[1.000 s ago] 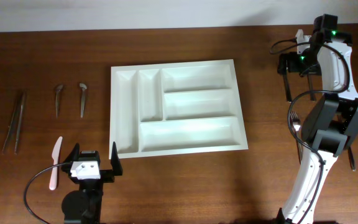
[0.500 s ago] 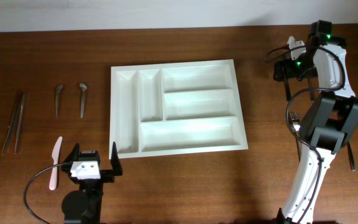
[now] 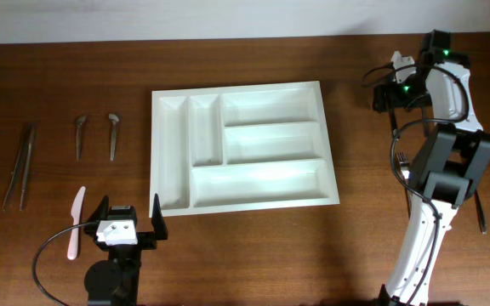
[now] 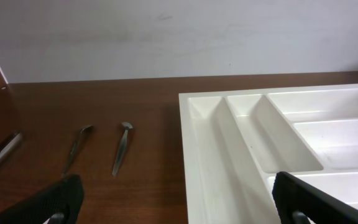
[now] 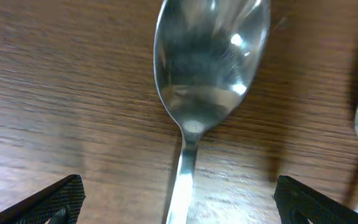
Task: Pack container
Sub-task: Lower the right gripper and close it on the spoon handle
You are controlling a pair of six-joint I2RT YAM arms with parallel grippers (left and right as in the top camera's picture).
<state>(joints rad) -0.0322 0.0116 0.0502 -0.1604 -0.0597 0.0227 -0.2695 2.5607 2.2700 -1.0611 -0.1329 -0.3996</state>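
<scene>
While left pincer (image 3: 128, 206) gapes, container (image 3: 236, 87) lies just ahead, rightward.

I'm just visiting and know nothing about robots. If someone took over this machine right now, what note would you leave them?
Left tool: open, empty, by the front-left corner of the container.
Right tool: open, empty, low over a spoon on the table, right of the container.
Container: all five compartments empty.
Left of it lie two small metal utensils, long thin metal pieces and a pale knife.
Done: nothing packed yet. Left: all of the packing.
</scene>
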